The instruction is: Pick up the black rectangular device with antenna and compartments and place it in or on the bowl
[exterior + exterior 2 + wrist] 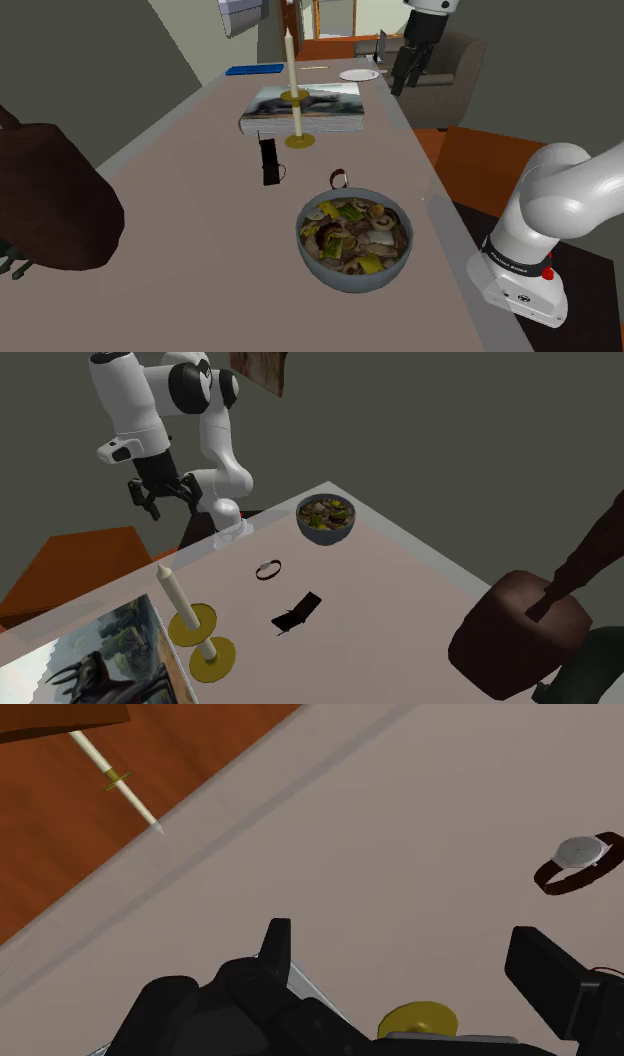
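we see the gripper [402,82] in the upper right of the shoulder view, fingers [276,944] spread apart and holding nothing. the black device [269,161] lies flat on the table [180,220] near the frame's centre, up and left of the bowl [340,278], well apart from the gripper.

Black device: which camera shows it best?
Second exterior view: the black device lies flat on bare table, its whole outline clear. The shoulder view shows it foreshortened near the candlestick. In the wrist view I cannot pick it out.
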{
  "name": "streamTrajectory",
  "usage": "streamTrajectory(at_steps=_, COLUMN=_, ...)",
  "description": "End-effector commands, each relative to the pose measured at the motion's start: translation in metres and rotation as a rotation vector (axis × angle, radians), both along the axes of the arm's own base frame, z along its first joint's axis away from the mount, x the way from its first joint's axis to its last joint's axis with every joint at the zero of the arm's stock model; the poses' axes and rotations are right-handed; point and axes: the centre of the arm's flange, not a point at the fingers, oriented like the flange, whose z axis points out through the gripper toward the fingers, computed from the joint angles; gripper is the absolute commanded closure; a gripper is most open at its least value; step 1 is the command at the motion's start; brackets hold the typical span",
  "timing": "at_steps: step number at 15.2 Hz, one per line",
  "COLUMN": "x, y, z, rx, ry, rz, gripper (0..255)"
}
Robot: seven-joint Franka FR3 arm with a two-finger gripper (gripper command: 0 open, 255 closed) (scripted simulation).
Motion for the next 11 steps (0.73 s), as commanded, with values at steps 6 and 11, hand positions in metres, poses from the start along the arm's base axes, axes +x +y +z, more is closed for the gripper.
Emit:
streamTrajectory(at_steps=6, x=0.034, y=0.057, z=-0.016, rx=-0.007, ry=0.013, rz=-0.035, gripper=0)
streamTrajectory(at_steps=11, x=0.069, y=0.113, z=-0.033, rx=-0.014, ry=0.026, rz=-0.071, gripper=0)
